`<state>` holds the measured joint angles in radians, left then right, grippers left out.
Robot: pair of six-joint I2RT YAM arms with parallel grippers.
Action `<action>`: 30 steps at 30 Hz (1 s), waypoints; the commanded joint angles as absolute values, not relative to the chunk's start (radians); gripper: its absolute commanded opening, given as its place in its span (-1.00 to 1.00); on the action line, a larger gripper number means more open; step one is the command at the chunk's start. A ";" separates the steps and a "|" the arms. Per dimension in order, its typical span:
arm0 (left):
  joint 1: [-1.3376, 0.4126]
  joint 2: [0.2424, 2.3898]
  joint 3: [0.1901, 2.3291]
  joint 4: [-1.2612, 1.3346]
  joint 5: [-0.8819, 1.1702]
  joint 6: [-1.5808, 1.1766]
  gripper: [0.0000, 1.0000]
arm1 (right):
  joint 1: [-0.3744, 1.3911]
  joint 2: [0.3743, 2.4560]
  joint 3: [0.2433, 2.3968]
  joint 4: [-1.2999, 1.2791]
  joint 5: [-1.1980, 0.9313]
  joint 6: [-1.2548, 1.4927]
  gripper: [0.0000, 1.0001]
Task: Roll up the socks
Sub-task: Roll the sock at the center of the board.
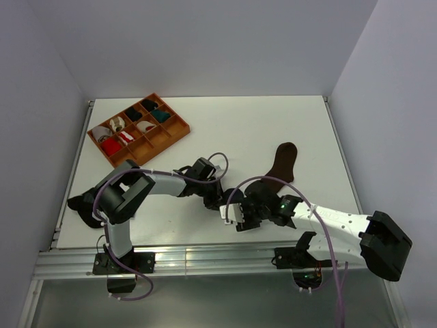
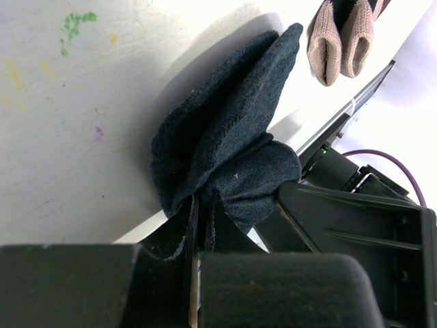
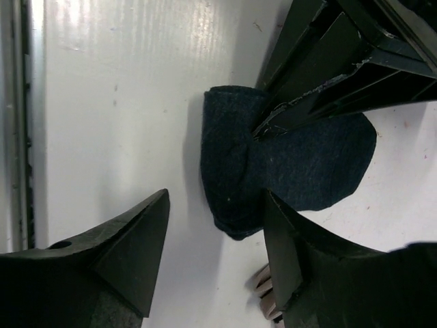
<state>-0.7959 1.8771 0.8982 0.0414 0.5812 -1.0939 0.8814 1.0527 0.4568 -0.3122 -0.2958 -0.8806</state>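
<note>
The dark navy sock (image 2: 225, 137) lies folded on the white table, and my left gripper (image 2: 203, 201) is shut on its bunched lower edge. In the right wrist view the same navy sock (image 3: 287, 164) shows with the left gripper's fingers (image 3: 321, 82) clamped on it from the upper right. My right gripper (image 3: 216, 193) hovers open over the sock's folded end, with only that end between its fingers. The brown sock (image 1: 282, 162) lies flat further back; its pale cuff (image 2: 341, 41) is just beyond the navy one. Both grippers, left (image 1: 218, 198) and right (image 1: 237, 213), meet near the table's front middle.
An orange divided tray (image 1: 153, 150) holding small rolled bundles stands at the back left. The table's metal front edge (image 3: 20, 137) runs close to my right gripper. The right gripper's black body (image 2: 355, 232) sits close beside the left fingers.
</note>
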 commanded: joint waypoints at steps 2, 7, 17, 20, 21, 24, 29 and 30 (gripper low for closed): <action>-0.792 1.919 0.876 -0.008 0.512 -1.068 -0.99 | 0.903 1.110 0.448 -0.212 -0.215 -0.874 0.23; -0.785 1.898 0.819 0.078 0.540 -1.110 -0.94 | 0.904 1.164 0.456 -0.192 -0.195 -0.842 -0.22; -0.785 1.813 0.652 0.314 0.494 -1.238 -0.39 | 0.882 1.177 0.483 -0.253 -0.290 -0.795 -0.62; -0.785 1.776 0.620 0.353 0.442 -1.246 -0.33 | 0.862 1.189 0.497 -0.279 -0.316 -0.795 -0.62; -0.785 1.769 0.611 0.360 0.433 -1.247 -0.32 | 0.858 1.201 0.500 -0.291 -0.331 -0.793 -0.62; -0.785 1.756 0.612 0.339 0.390 -1.241 -0.35 | 0.833 1.233 0.529 -0.334 -0.383 -0.801 -0.62; -0.788 1.750 0.595 0.336 0.361 -1.250 -0.37 | 0.744 1.342 0.641 -0.458 -0.494 -0.840 -0.62; -0.788 1.750 0.586 0.342 0.351 -1.252 -0.38 | 0.730 1.362 0.676 -0.504 -0.535 -0.851 -0.62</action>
<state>-0.7910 1.7542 0.6243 0.3901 0.4683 -1.2625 0.7761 1.2991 0.6044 -0.3401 -0.4252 -0.8265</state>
